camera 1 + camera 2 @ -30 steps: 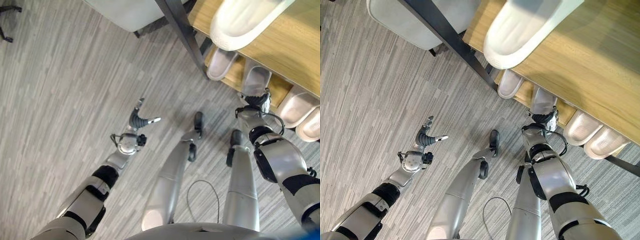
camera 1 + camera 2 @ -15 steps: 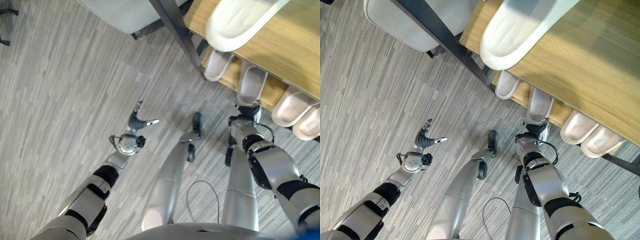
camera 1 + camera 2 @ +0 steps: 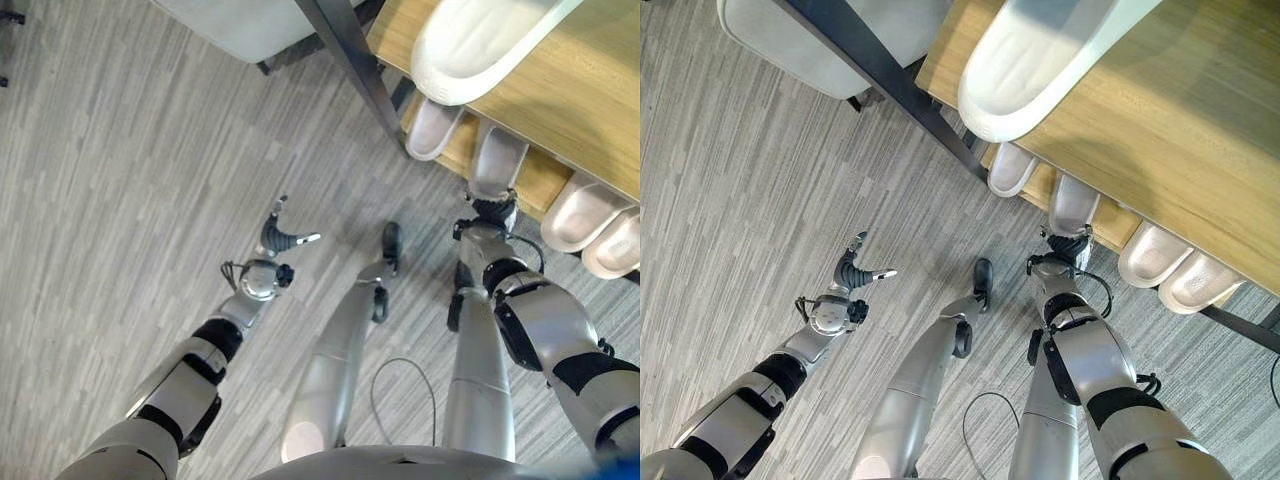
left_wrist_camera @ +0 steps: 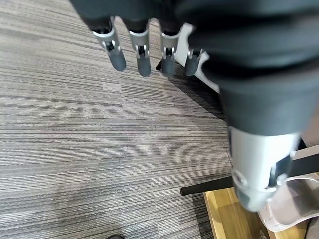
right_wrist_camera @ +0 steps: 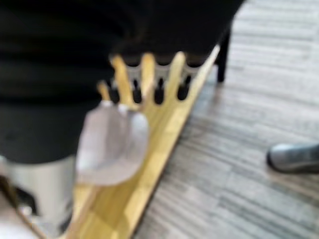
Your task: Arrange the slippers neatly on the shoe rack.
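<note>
Directly ahead of the right hand (image 3: 492,209) lay a slipper (image 3: 498,161) on the shoe rack's (image 3: 540,183) lower shelf, long axis pointing inward; its grip unclear, left hand (image 3: 277,234) relaxed, far off.

the light is even and quite bright, with soft shadows on the floor (image 3: 120,150) and a darker shade under the rack (image 3: 1160,130). the top slipper (image 3: 1040,55) shows a pale shine. the right wrist view is strongly blurred; the left wrist view is sharp on the floor.
</note>
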Robot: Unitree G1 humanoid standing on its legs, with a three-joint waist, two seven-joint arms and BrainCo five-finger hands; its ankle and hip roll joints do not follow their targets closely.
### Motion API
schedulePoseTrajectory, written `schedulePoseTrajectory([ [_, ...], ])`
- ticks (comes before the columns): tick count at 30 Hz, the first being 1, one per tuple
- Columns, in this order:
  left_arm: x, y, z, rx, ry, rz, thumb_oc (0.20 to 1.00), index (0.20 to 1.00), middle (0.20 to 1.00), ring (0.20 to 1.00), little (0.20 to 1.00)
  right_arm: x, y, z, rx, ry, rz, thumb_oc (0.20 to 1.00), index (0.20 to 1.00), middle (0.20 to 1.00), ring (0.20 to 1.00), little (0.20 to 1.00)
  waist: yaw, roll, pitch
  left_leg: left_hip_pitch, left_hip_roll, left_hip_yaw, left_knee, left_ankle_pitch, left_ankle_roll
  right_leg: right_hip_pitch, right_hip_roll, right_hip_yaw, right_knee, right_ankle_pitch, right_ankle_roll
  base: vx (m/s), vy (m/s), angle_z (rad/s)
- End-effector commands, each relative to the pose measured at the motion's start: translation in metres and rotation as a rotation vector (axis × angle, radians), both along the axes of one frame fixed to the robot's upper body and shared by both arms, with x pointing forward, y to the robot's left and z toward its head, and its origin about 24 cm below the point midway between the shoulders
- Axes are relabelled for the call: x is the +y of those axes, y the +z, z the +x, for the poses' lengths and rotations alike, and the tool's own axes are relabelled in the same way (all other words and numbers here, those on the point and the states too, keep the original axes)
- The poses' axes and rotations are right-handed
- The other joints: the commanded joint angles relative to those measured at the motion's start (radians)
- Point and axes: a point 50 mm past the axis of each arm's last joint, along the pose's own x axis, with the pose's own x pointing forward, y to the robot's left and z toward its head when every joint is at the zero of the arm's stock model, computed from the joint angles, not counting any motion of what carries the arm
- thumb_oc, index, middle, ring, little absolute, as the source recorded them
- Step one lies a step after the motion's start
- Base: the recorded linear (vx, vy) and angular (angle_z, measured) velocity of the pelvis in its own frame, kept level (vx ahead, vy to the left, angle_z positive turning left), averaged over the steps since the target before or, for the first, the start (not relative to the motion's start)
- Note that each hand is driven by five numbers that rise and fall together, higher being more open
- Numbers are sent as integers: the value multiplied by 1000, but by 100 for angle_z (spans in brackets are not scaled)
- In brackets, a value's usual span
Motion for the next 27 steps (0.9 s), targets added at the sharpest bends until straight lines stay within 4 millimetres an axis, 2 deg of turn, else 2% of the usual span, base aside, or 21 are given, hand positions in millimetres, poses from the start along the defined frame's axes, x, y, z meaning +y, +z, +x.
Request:
schedulePoseTrajectory([
  [1,9,10,9,-32,58,40,1000,1000,1000,1000,1000,3,35,15,-131,26,-9,1000,1000,1000,1000,1000,17,8,34,-33,43,-42,53,-167,-67,98,-29,-3,-70,39,29,0,0,0],
  [8,8,13,16,-28,72,67,1000,1000,1000,1000,1000,16,37,17,-142,73,-14,1000,1000,1000,1000,1000,5,-3,33,-32,49,-46,61,-170,-67,94,-20,-4,-59,36,23,0,0,0],
  [16,5,19,24,-28,97,82,1000,1000,1000,1000,1000,36,24,15,-107,160,-10,1000,1000,1000,1000,1000,-16,-19,29,-27,56,-52,64,-171,-68,95,-10,-5,-56,32,17,-1,-10,-2],
  [27,6,26,33,-18,125,91,1000,1000,1000,1000,1000,60,29,18,-153,257,39,1000,1000,1000,1000,1000,-30,-30,32,-34,68,-59,61,-163,-72,86,-3,-8,-51,37,16,-6,-10,-3],
])
